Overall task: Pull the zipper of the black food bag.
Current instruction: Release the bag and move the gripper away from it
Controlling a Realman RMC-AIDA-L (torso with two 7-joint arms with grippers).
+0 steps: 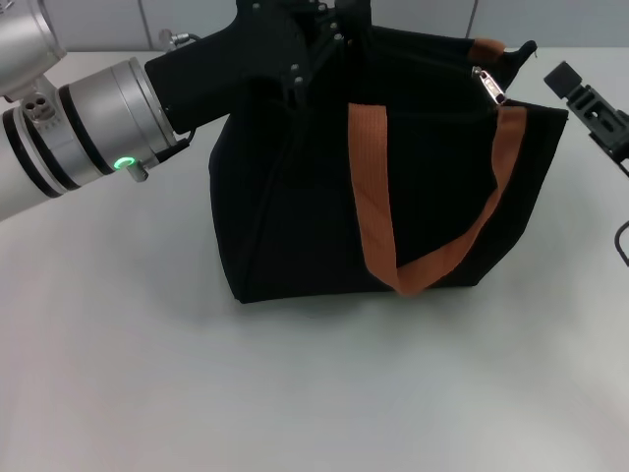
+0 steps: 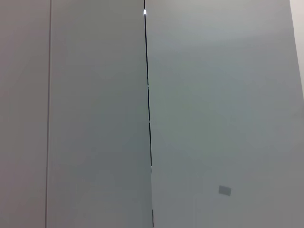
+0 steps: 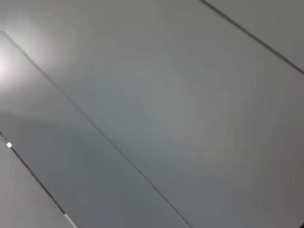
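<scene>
The black food bag (image 1: 295, 206) stands upright in the middle of the grey table, with an orange-brown handle (image 1: 373, 197) hanging down its front. The silver zipper pull (image 1: 488, 87) lies at the bag's upper right corner, at the end of the zip line. My left gripper (image 1: 329, 28) reaches in from the left and rests on the bag's top left edge, black against black. My right gripper (image 1: 580, 98) hovers just right of the bag's upper right corner, a short way from the zipper pull and apart from it. Both wrist views show only grey wall panels.
The grey table (image 1: 295, 393) spreads in front of and around the bag. My left arm's silver forearm (image 1: 88, 128) crosses the left side above the table. A black cable (image 1: 621, 241) hangs at the right edge.
</scene>
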